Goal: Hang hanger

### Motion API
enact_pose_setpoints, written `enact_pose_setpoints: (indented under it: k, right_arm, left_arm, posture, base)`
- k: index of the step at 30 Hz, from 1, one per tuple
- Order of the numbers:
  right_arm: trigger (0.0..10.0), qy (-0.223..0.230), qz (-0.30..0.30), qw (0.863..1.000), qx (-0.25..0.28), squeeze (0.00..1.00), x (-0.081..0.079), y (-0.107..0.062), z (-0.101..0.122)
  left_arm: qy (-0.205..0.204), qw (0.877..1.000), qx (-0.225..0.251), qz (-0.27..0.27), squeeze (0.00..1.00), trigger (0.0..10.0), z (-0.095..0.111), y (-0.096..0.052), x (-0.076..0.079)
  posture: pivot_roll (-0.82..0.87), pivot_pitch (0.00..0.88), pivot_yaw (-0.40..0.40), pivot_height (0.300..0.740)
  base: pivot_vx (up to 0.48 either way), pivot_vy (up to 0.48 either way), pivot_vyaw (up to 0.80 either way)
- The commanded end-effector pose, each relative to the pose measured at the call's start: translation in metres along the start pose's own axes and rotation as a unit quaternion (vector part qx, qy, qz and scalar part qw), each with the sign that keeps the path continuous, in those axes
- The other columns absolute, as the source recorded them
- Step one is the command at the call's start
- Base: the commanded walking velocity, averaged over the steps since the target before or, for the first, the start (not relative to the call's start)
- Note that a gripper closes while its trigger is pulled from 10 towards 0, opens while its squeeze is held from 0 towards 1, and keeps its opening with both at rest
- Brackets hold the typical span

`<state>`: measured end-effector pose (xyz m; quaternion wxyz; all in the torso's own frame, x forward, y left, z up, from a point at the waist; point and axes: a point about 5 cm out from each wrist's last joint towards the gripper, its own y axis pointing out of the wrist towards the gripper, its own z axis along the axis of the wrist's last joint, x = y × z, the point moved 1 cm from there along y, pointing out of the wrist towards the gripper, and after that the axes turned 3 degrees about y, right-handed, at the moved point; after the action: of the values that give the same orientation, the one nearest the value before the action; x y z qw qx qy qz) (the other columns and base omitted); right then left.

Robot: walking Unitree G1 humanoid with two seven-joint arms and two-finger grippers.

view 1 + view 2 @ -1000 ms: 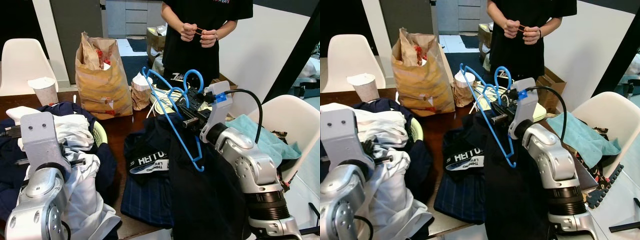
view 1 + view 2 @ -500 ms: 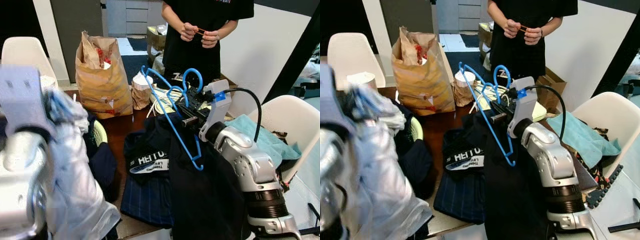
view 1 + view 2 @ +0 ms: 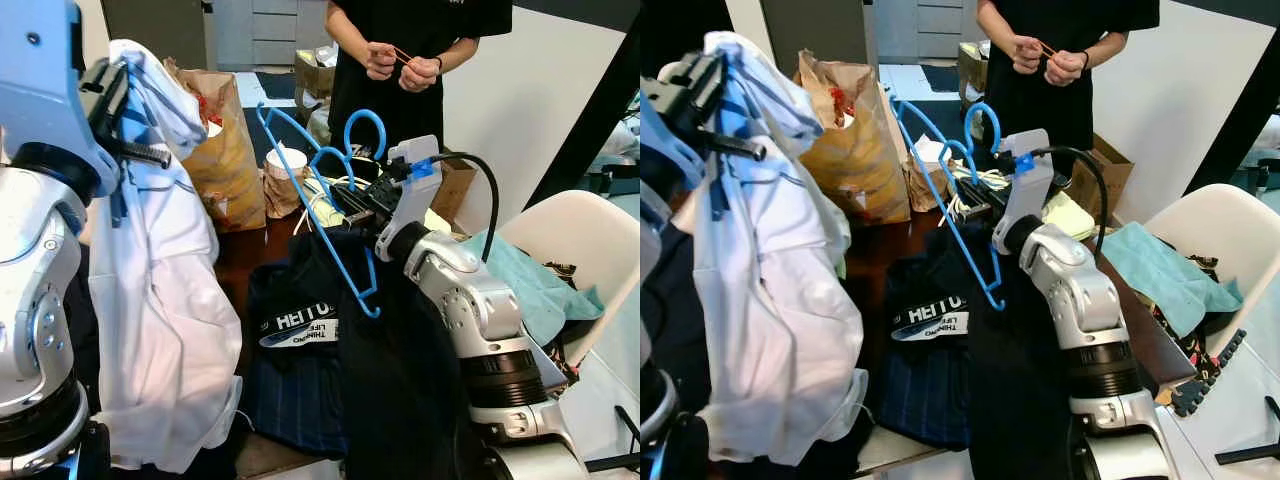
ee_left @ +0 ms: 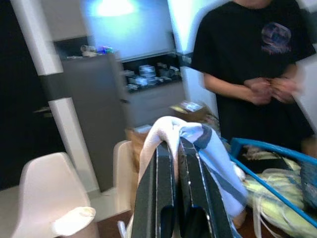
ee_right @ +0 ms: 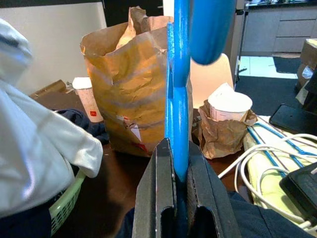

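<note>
Left claw (image 4: pixel 174 191), white shirt (image 3: pixel 165 300) now raised.

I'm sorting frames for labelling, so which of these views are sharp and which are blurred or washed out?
Left and right eye views: sharp, evenly lit; the blue hanger and white shirt read clearly. Left wrist view: soft, motion-blurred at the person's hands, with blown-out glare from the light at the top. Right wrist view: paper bag crisp, the hanger close to the lens out of focus.
</note>
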<state>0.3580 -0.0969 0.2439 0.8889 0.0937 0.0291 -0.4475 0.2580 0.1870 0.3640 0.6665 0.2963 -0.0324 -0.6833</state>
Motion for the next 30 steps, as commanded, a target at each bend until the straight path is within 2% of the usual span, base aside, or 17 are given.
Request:
enact_pose_setpoints:
  k: [1, 2, 3, 5, 6, 12, 17, 19, 24, 27, 30]
  right_arm:
    - [10.0, -0.001, 0.002, 1.000, 0.012, 0.00, 0.000, 0.002, 0.005]
    - [10.0, -0.001, 0.002, 1.000, 0.012, 0.00, 0.000, 0.002, 0.005]
    - [10.0, 0.001, 0.003, 1.000, 0.013, 0.00, -0.001, 0.003, 0.005]
    - [10.0, 0.001, 0.003, 1.000, 0.013, 0.00, -0.001, 0.003, 0.005]
    - [10.0, 0.004, 0.008, 1.000, 0.013, 0.00, -0.002, 0.006, 0.004]
    - [10.0, 0.006, 0.010, 1.000, 0.015, 0.00, -0.002, 0.008, 0.004]
    - [10.0, 0.009, 0.017, 1.000, 0.012, 0.00, -0.002, 0.008, 0.001]
    - [10.0, 0.011, 0.024, 1.000, 0.009, 0.00, -0.004, 0.007, -0.001]
    - [10.0, 0.011, 0.027, 1.000, 0.008, 0.00, -0.004, 0.007, -0.002]
    - [10.0, 0.016, 0.035, 0.999, 0.010, 0.00, -0.006, 0.006, -0.002]
    - [10.0, 0.018, 0.038, 0.999, 0.011, 0.00, -0.006, 0.005, -0.002]
  left_arm:
    - [0.002, 0.999, -0.007, -0.031, 0.00, 10.0, -0.001, -0.001, 0.007]
    - [0.002, 0.999, -0.007, -0.031, 0.00, 10.0, -0.001, -0.001, 0.007]
    - [0.000, 0.998, -0.017, -0.063, 0.00, 10.0, -0.004, -0.004, 0.013]
    - [0.000, 0.998, -0.017, -0.063, 0.00, 10.0, -0.004, -0.004, 0.013]
    - [-0.034, 0.994, -0.017, -0.104, 0.00, 10.0, -0.003, -0.007, 0.018]
    - [-0.063, 0.990, -0.013, -0.126, 0.00, 10.0, -0.004, -0.008, 0.020]
    - [-0.078, 0.985, -0.030, -0.154, 0.00, 10.0, -0.017, -0.012, 0.034]
    - [-0.089, 0.981, -0.037, -0.171, 0.00, 10.0, -0.022, -0.013, 0.047]
    - [-0.096, 0.978, -0.038, -0.179, 0.00, 10.0, -0.022, -0.012, 0.053]
    - [-0.111, 0.974, -0.034, -0.195, 0.00, 10.0, -0.021, -0.008, 0.065]
    - [-0.116, 0.972, -0.030, -0.202, 0.00, 10.0, -0.019, -0.006, 0.070]
  posture:
    - [0.10, 0.000, -0.079, 0.740]
    - [0.10, 0.000, -0.079, 0.740]
    - [0.10, 0.000, -0.079, 0.740]
    - [0.10, 0.000, -0.079, 0.740]
    - [0.11, 0.000, -0.084, 0.740]
    - [0.11, 0.000, -0.082, 0.740]
    - [0.10, 0.000, -0.083, 0.740]
    - [0.10, 0.000, -0.083, 0.740]
    - [0.10, 0.000, -0.081, 0.740]
    - [0.09, 0.000, -0.079, 0.740]
    - [0.09, 0.000, -0.077, 0.740]
  base:
    - [0.000, 0.000, 0.00]
    - [0.000, 0.000, 0.00]
    - [0.000, 0.000, 0.00]
    - [0.000, 0.000, 0.00]
    - [0.000, 0.000, 0.00]
    - [0.000, 0.000, 0.00]
    - [0.000, 0.000, 0.00]
    - [-0.246, 0.000, 0.00]
    - [-0.274, 0.000, 0.00]
    - [-0.300, 0.000, 0.00]
    - [-0.311, 0.000, 0.00]
